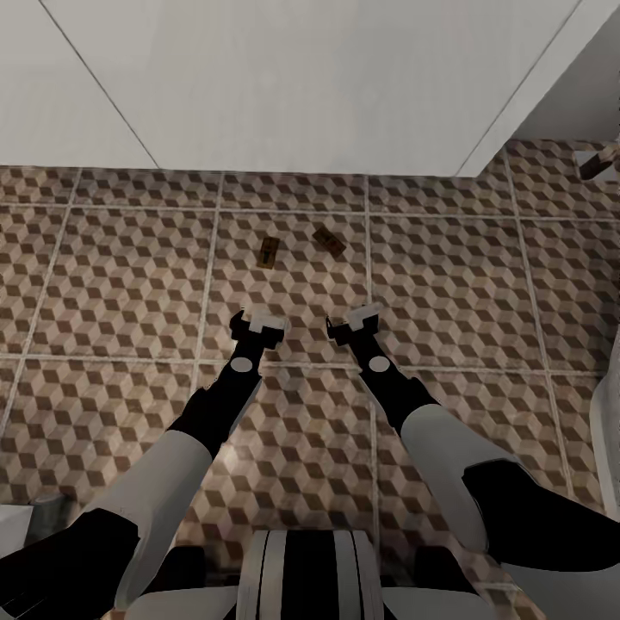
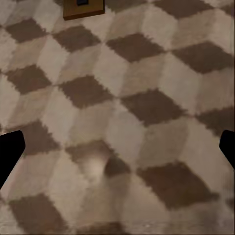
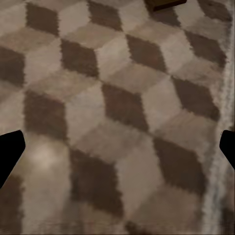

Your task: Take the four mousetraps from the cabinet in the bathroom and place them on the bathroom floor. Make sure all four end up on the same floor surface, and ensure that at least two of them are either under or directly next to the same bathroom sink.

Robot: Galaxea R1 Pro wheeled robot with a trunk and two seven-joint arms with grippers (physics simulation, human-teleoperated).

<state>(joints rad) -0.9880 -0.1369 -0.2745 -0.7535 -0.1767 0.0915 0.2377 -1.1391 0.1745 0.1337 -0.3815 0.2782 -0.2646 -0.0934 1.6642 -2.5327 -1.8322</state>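
Observation:
Two mousetraps lie on the cube-patterned bathroom floor [image 1: 448, 284], just in front of the white vanity front [image 1: 301, 77] below the sink. One mousetrap [image 1: 269, 251] lies ahead of my left gripper [image 1: 257, 323], and its edge appears in the left wrist view [image 2: 83, 7]. The other mousetrap [image 1: 328, 240] lies ahead of my right gripper [image 1: 355, 323], with a corner in the right wrist view [image 3: 164, 4]. Both grippers hang low over the tiles, open and empty; the left gripper [image 2: 117, 149] and right gripper [image 3: 117, 149] have bare floor between their fingers. The cabinet is in view.
A small brown and grey object [image 1: 598, 161] sits on the floor at the far right, beside the vanity's corner. A white fixture edge [image 1: 607, 430] runs along the right border. A pale object [image 1: 17, 517] shows at the lower left.

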